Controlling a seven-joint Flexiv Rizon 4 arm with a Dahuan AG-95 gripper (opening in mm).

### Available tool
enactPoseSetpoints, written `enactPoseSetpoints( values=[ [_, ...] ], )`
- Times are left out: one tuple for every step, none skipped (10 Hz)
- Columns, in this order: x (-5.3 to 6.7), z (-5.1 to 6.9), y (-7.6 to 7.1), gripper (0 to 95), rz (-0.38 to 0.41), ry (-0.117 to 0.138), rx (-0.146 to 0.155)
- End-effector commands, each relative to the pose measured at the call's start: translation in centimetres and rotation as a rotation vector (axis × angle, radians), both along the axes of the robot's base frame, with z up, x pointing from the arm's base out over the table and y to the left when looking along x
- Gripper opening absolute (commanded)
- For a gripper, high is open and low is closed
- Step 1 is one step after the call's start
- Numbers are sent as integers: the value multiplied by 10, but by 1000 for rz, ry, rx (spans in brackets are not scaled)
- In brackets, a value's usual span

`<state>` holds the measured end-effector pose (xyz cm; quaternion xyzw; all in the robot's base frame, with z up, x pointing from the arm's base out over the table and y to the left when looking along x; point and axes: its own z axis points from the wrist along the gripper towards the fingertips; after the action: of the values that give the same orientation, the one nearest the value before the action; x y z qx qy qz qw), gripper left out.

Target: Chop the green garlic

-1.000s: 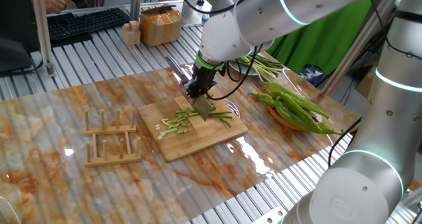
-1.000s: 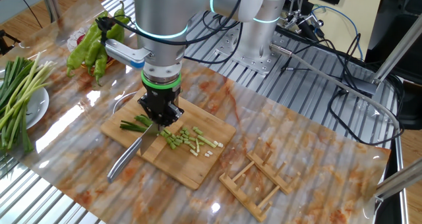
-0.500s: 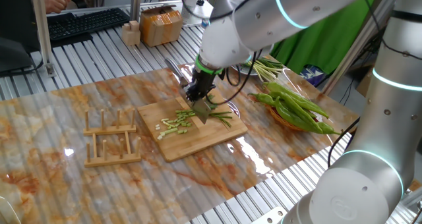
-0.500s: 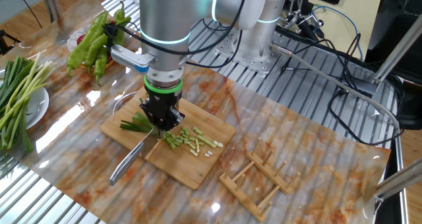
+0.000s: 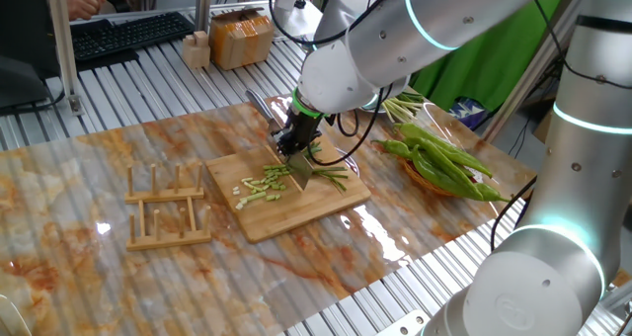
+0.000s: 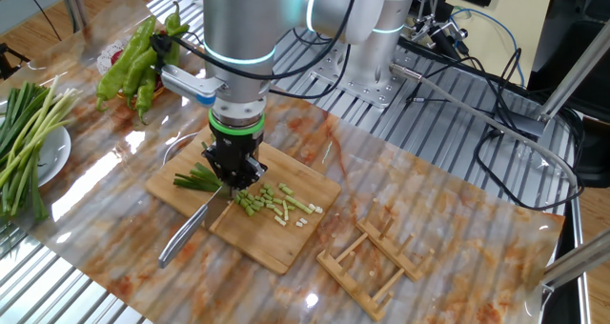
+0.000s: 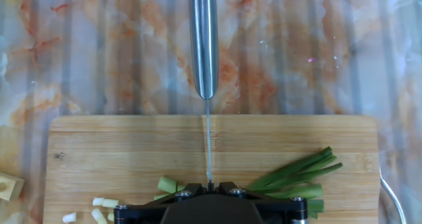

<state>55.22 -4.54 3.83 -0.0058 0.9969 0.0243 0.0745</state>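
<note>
The green garlic lies on a wooden cutting board. Its uncut stalks lie to the right and its cut bits to the left. My gripper is shut on a steel knife, blade down on the board between stalks and bits. In the other fixed view the gripper stands over the stalks, with the bits beside it and the knife handle sticking out. In the hand view the knife runs straight ahead from the gripper, with the stalks on the right.
Green peppers lie right of the board. A plate of long uncut stalks sits beyond them. A wooden rack stands left of the board. A brown box and a keyboard are at the back.
The gripper with the knife has come down slightly, and the arm's upper links have swung. The board and the cut bits have not moved.
</note>
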Motion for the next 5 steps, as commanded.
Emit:
enactPoseSetpoints(
  values=[
    [0, 2, 0, 0, 0, 14, -7],
    [0, 2, 0, 0, -3, 12, -4],
    [0, 2, 0, 0, -4, 9, -9],
    [0, 3, 0, 0, -5, 8, -9],
    [0, 3, 0, 0, -6, 10, -9]
  ],
)
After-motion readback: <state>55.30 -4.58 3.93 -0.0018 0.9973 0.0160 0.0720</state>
